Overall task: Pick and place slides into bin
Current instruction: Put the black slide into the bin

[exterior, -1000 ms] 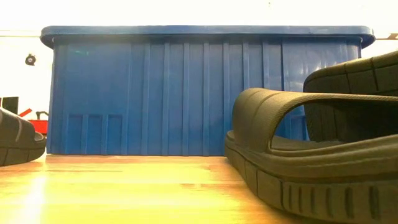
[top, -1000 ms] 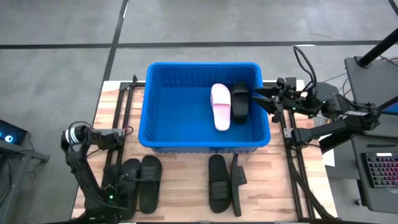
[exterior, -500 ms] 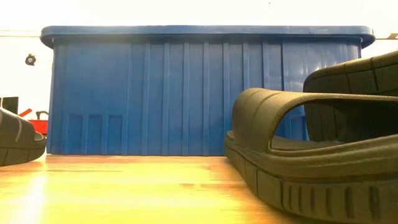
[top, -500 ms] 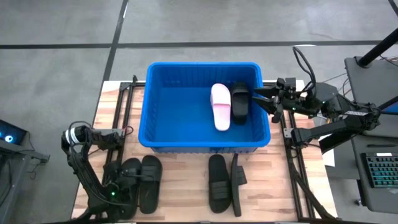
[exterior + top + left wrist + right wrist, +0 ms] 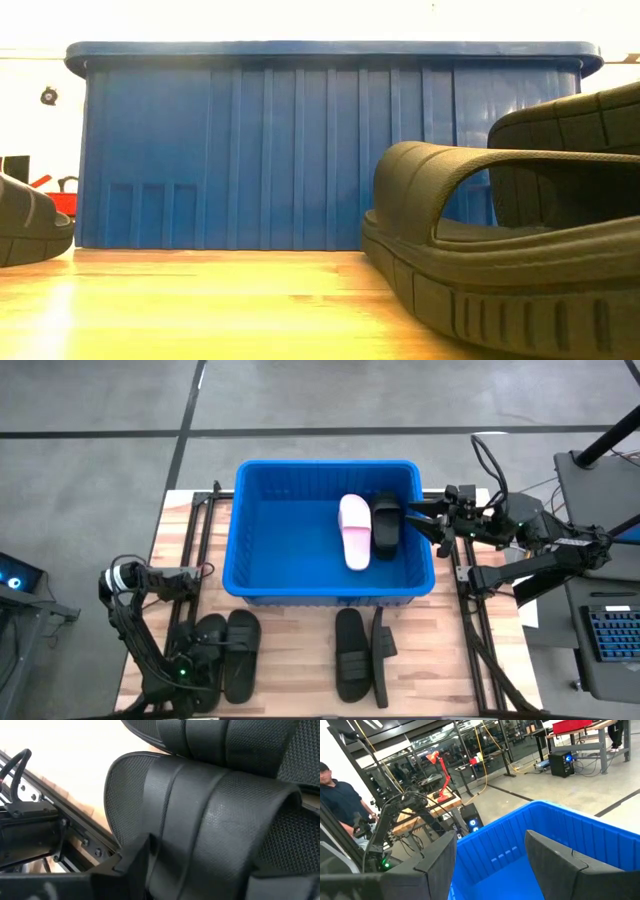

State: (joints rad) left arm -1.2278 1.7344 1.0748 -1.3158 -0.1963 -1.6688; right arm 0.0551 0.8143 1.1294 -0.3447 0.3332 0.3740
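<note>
Slides [image 5: 225, 650] lie near bin [image 5: 330, 592]; rails [image 5: 188, 610] flank it.

A matte black textured rubber slide [image 5: 215, 815] fills the frame, lying on the pale wooden tabletop [image 5: 65, 765].

Bin [image 5: 300, 530] left half free

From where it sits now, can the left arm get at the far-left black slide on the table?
Probably yes. The left gripper is already down on the far-left black slide, its jaws to either side of the strap in the left wrist view. The strap lies between them; the neighbouring slide sits close beside it.
</note>
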